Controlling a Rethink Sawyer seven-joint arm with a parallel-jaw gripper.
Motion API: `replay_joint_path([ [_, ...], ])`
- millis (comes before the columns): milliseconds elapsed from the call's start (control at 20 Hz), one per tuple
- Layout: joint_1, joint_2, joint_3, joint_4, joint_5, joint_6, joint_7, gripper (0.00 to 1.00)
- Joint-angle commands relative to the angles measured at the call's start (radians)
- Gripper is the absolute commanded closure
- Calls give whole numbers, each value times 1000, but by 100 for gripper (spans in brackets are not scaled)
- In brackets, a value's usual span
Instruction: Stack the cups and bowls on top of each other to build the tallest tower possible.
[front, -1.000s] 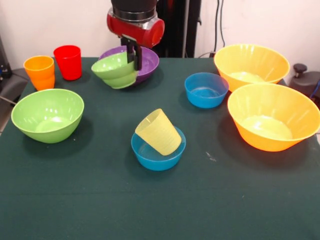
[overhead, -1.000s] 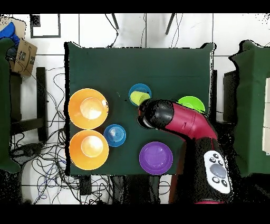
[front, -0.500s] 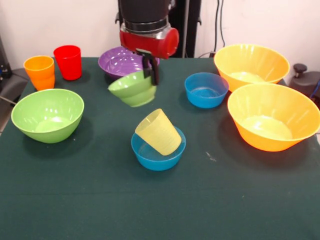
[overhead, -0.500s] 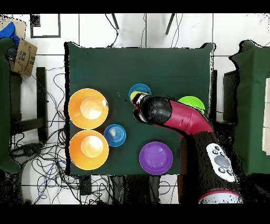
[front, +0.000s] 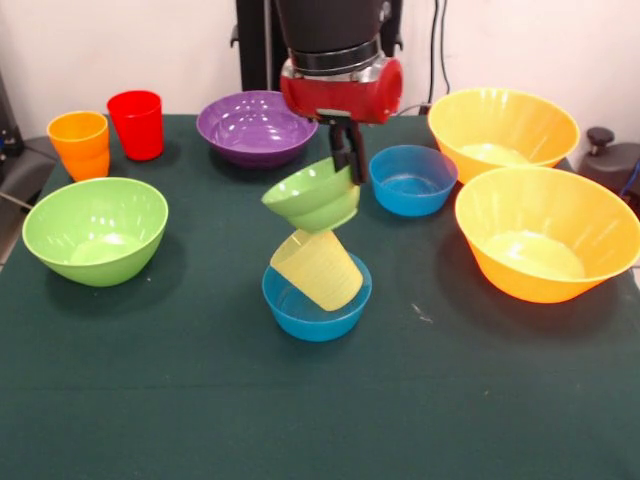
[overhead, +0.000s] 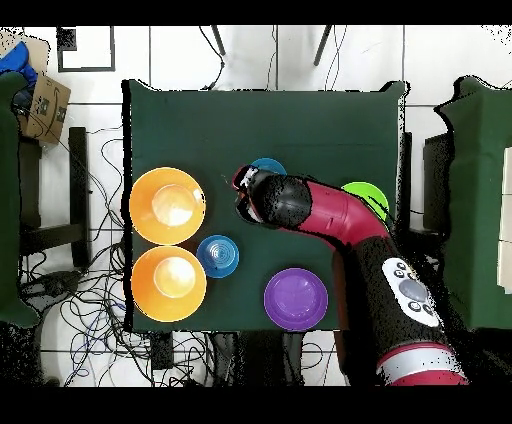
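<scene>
- Two pieces make up the tower so far: a small blue bowl (front: 316, 300) sits nearest on the green table (front: 200, 400), with a yellow cup (front: 318, 268) leaning tilted inside it rather than standing upright.
- Just above that cup hangs a small green bowl (front: 313, 195), tipped to one side and pinched at its rim by the gripper (front: 348, 155); whether the bowl's underside already touches the cup's upper edge, I cannot tell.
- My judgement is that the task is early: the green bowl is the third piece and is not yet released, and the tilted cup looks like a shaky seat for it.
- Off to the left side of the front view, a large green bowl (front: 95, 230) stands alone and unused.
- On the right, one large orange bowl (front: 548, 245) sits near, with a second orange bowl (front: 502, 130) behind it, both empty.
- A second blue bowl (front: 412, 180) rests just beyond the gripper, apart from the tower.
- Farther back, a purple bowl (front: 250, 125) stands alone, and at the far left corner an orange cup (front: 79, 145) and a red cup (front: 136, 124) stand upright just beside each other.
- Seven pieces remain unstacked.
</scene>
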Motion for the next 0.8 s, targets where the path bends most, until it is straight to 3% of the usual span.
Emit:
replay_joint_path([
  [50,25,51,70,-1,-54,0,-18,100],
  [550,113,59,-62,-41,-133,102,-6,100],
  [800,114,60,-69,-50,-135,117,-12,100],
])
